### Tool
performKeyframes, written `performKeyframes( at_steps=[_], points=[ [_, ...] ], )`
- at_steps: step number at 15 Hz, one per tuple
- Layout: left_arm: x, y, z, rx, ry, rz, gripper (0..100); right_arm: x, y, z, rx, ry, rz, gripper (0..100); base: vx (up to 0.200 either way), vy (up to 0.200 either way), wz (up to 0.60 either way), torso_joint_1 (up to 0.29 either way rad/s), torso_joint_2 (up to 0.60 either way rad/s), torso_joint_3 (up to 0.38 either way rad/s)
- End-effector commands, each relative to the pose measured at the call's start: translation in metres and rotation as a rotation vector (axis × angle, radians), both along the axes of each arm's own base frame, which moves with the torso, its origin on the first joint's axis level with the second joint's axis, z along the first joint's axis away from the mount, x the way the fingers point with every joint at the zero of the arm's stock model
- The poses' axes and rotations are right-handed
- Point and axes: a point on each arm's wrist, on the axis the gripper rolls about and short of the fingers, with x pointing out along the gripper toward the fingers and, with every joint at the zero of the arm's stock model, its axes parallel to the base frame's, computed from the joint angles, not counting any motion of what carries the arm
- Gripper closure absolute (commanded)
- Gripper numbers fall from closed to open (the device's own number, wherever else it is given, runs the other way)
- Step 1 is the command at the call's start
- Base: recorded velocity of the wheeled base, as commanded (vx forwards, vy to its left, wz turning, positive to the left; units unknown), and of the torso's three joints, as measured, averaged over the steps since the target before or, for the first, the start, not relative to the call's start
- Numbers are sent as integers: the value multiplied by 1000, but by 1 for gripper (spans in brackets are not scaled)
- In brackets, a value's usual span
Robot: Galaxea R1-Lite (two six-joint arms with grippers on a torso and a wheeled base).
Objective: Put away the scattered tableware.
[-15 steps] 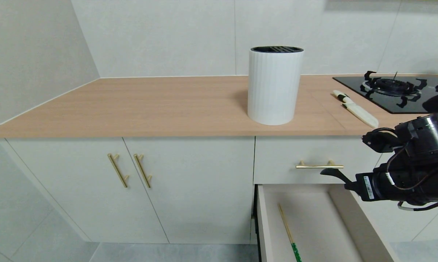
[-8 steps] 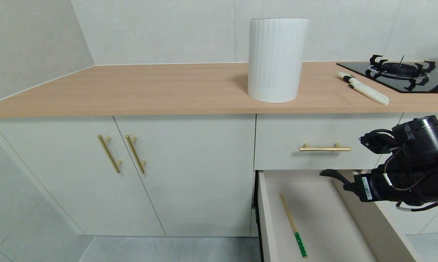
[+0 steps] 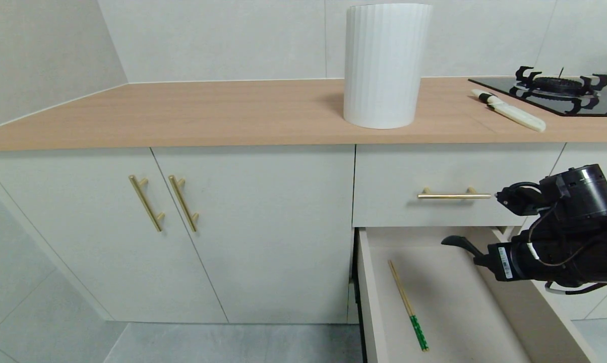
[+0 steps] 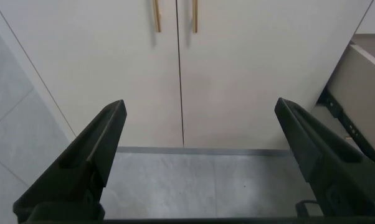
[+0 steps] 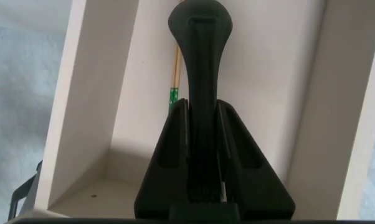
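A pair of wooden chopsticks [image 3: 407, 305] with green ends lies on the floor of the open lower drawer [image 3: 366, 282]. The chopsticks [image 5: 174, 81] show past my right gripper's fingers. My right gripper [image 3: 454, 242] hangs above the drawer's right part, shut on a black spoon-like utensil. A white knife [image 3: 509, 116] with a dark band on its handle lies on the wooden countertop [image 3: 207, 113] beside the stove. My left gripper [image 4: 200, 162] is open, low in front of the cabinet doors, holding nothing.
A tall white ribbed holder [image 3: 381, 65] stands on the countertop. A black gas stove [image 3: 560, 93] sits at the far right. Above the open drawer is a shut drawer with a brass handle [image 3: 453, 195]. Two cabinet doors [image 3: 182, 227] with brass handles are shut at left.
The head camera has tilted downward, so the whole scene shifted up in the picture. The right gripper stays over the open drawer; the chopsticks have not moved.
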Motion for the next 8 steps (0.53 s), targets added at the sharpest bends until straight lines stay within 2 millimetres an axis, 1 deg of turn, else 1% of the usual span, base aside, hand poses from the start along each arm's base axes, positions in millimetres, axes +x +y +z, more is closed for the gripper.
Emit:
performKeyframes(
  at_steps=[1, 3, 5, 7, 8],
  points=[
    [0, 0, 0, 1, 1, 1, 0, 2, 1, -4, -4, 15, 0, 100, 0, 0, 0, 0, 0, 0],
    [0, 0, 0, 1, 1, 1, 0, 10, 3, -18, -27, 65, -3, 100, 0, 0, 0, 0, 0, 0],
    [0, 0, 0, 0, 1, 1, 0, 27, 7, -44, -85, 107, -35, 100, 0, 0, 0, 0, 0, 0],
    [0, 0, 0, 0, 1, 1, 0, 42, 10, -69, -100, 137, -48, 100, 0, 0, 0, 0, 0, 0],
    [0, 0, 0, 0, 1, 1, 0, 46, 11, -76, -102, 150, -48, 100, 0, 0, 0, 0, 0, 0]
  ],
)
